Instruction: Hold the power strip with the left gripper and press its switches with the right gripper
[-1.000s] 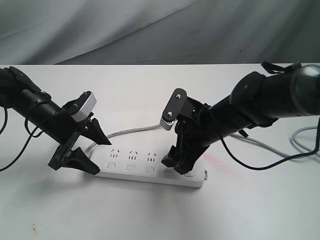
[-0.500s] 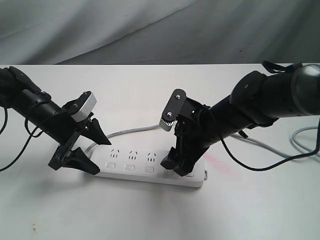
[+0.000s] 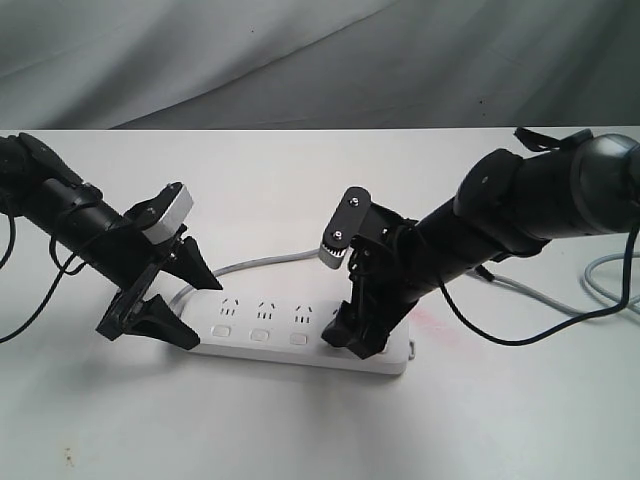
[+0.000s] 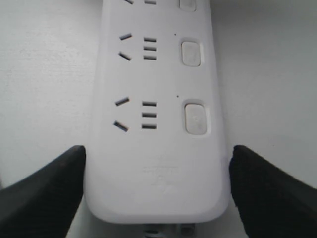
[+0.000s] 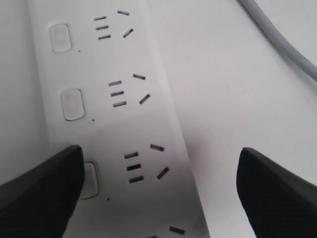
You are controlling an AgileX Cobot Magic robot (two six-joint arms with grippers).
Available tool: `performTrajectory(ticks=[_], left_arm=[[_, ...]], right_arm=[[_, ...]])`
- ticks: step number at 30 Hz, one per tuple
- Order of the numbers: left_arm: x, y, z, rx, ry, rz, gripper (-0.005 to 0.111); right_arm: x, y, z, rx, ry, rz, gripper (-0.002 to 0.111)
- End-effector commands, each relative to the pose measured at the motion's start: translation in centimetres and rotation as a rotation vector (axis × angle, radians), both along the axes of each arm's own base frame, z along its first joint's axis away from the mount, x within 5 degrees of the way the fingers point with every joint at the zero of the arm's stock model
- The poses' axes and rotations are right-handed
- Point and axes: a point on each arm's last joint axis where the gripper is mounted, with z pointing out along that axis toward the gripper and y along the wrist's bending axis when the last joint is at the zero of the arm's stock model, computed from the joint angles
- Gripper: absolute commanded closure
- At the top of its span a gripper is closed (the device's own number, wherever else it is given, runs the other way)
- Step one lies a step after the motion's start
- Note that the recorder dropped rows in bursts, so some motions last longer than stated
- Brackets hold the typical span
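Observation:
The white power strip (image 3: 265, 325) lies flat on the table, its grey cord (image 3: 260, 262) curving away behind it. My left gripper (image 3: 205, 313) straddles the strip's left end. In the left wrist view, the left gripper (image 4: 157, 150) has both black fingers pressed against the strip (image 4: 158, 148) at its long edges. My right gripper (image 3: 350, 340) is open and low over the strip's right part. In the right wrist view, the right gripper (image 5: 159, 151) has one finger (image 5: 39, 193) partly covering a switch (image 5: 89, 179), the other over bare table. Other switches (image 4: 196, 118) show uncovered.
The white table (image 3: 300, 430) carries a faint pink mark (image 3: 437, 325) just right of the strip. A second grey cable (image 3: 600, 275) loops at the right edge. A grey cloth backdrop (image 3: 300, 60) hangs behind the table.
My right gripper has shifted slightly left along the strip and dipped a little lower. The left gripper and the strip have not moved.

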Motion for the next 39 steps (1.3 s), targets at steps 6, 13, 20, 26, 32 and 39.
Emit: performTrajectory(ticks=[6,13,20,26,32,39], left_arm=[[0.1,-0.1,0.3,-0.01,-0.003,0.0,0.083],[0.1,-0.1,0.3,-0.01,-0.003,0.0,0.083],[0.1,-0.1,0.3,-0.01,-0.003,0.0,0.083],[0.1,-0.1,0.3,-0.01,-0.003,0.0,0.083],[0.1,-0.1,0.3,-0.01,-0.003,0.0,0.083],[0.1,-0.1,0.3,-0.01,-0.003,0.0,0.083]], right_arm=[[0.0,-0.6,-0.7,-0.065,-0.014,0.03,0.031],[0.0,-0.5,-0.7,-0.065,-0.015,0.032,0.031],[-0.1,-0.5,-2.5,-0.096,0.029,0.051,0.031],[0.0,-0.6,-0.6,-0.07,-0.015,0.027,0.031],[0.4,-1.4,4.6,0.009,-0.15,-0.039,0.031],[0.3,-3.7,4.8,0.023,-0.087,-0.074,0.031]])
